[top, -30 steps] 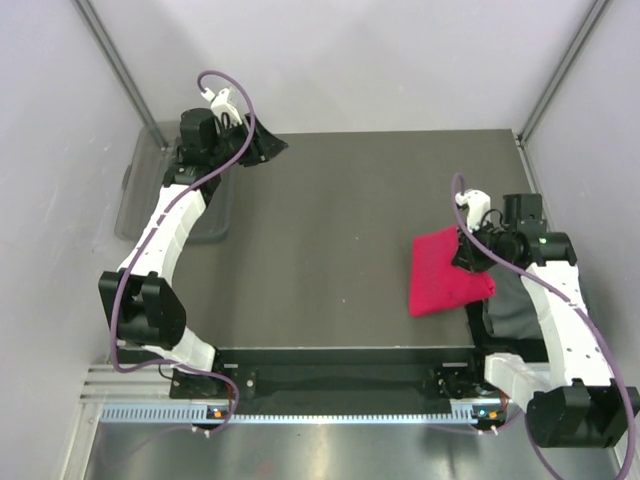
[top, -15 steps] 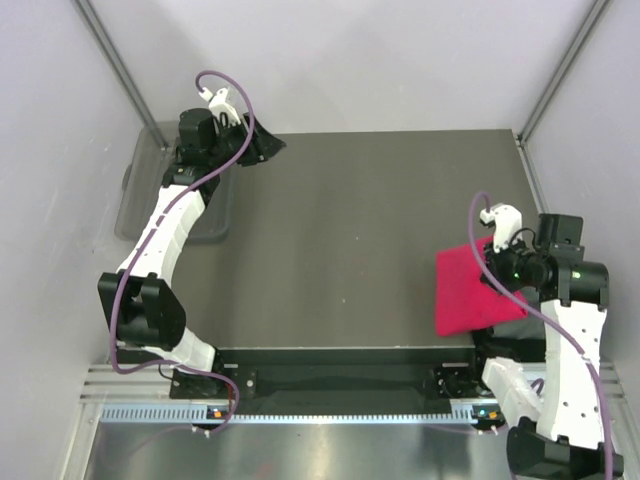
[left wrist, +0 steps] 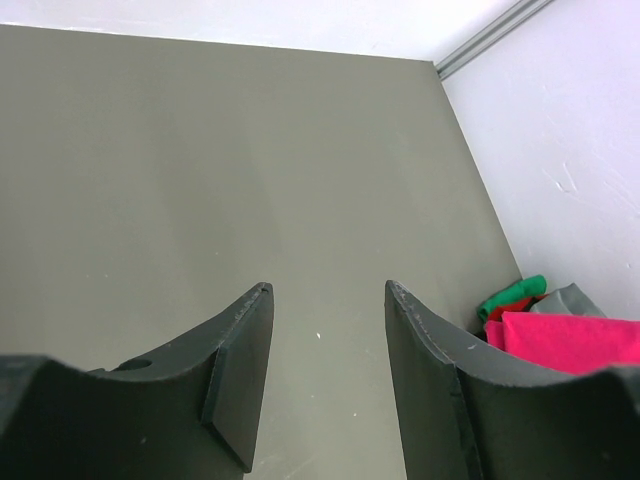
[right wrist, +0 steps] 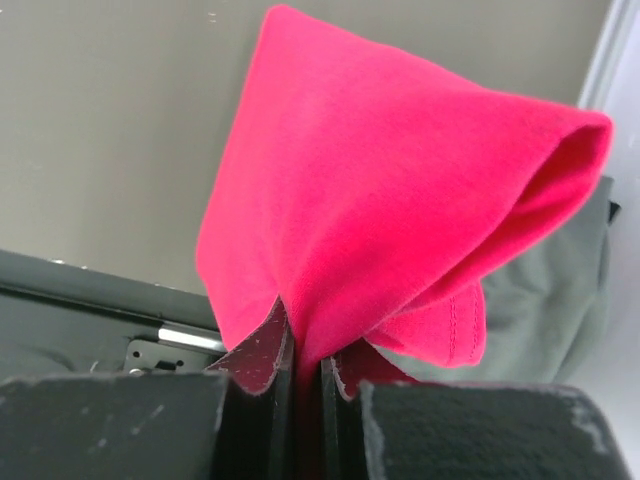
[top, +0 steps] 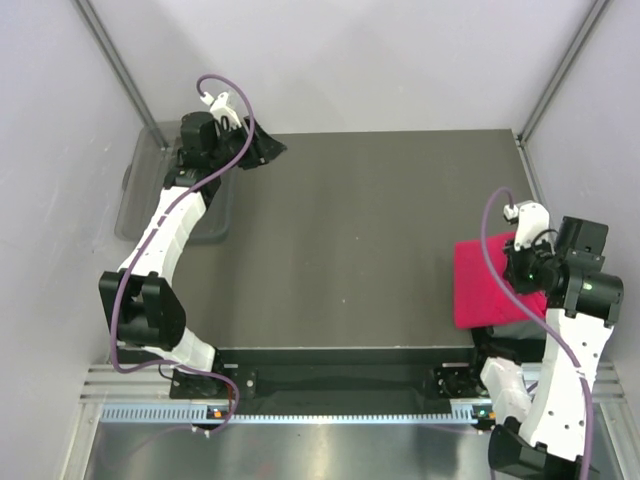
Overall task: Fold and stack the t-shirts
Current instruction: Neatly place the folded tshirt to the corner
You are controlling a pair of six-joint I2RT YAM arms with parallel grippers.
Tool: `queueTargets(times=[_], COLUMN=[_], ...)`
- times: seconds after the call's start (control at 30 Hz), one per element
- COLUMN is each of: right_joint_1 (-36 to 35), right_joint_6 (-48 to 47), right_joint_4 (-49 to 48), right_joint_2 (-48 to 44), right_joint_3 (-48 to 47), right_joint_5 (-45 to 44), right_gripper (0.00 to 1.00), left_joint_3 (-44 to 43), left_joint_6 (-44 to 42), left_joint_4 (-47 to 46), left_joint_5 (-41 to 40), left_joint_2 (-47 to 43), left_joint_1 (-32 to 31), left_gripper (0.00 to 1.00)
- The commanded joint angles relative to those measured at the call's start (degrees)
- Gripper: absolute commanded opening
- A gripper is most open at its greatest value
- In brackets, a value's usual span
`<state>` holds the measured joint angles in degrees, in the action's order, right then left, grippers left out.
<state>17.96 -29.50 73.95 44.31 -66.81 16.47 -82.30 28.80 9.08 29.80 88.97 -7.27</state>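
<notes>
At 3 o'clock on the table (top: 350, 230) the right gripper (right wrist: 303, 350) pinches the red t-shirt (top: 482, 285) by a fold, holding it above the grey shirt (right wrist: 545, 290) (probably the stack's base). The left gripper (left wrist: 328, 300), at 11 o'clock, gapes empty, out of the way.

The right gripper (top: 522, 270) sits at the right edge of the red shirt (top: 482, 285), its fingers hidden from above. The shirt spreads flat to the gripper's left, overhanging the table's (top: 350, 240) right side. Dark cloth (top: 512, 342) shows just nearer than the gripper. The left gripper (top: 268, 150) hovers over the table's far left corner, with a clear bin (top: 138, 195) to its left, beside the arm.
</notes>
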Motion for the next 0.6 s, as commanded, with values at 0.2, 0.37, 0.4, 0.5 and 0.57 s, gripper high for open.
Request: queueTargets(times=[0.2, 0.37, 0.4, 0.5, 0.57], right_joint_1=[7.4, 11.0, 12.6, 16.0, 20.8], right_joint_6=[-5.3, -8.0, -8.6, -11.5, -14.7], right_joint_4=[2.9, 3.4, 3.7, 4.2, 4.6], right_joint_2=[0.7, 1.9, 2.1, 3.1, 4.5], right_joint_3=[-5.4, -5.7, -5.6, -5.5, -5.5], right_joint_5=[0.8, 0.5, 0.7, 2.3, 5.4], right_gripper=[0.00, 0.00, 0.00, 0.00, 0.00], left_joint_3=[1.3, 1.4, 1.4, 1.5, 1.6], left_joint_6=[1.3, 1.6, 1.7, 1.9, 2.1], left_joint_4=[-4.4, -4.8, -4.8, -4.9, -5.0], left_joint_5=[1.5, 1.8, 1.8, 1.9, 2.1], left_joint_2=[-3.5, -3.6, -3.6, -3.6, -3.6], left_joint_1=[0.2, 0.2, 0.2, 0.2, 0.2], left_gripper=[0.53, 0.53, 0.53, 0.53, 0.53])
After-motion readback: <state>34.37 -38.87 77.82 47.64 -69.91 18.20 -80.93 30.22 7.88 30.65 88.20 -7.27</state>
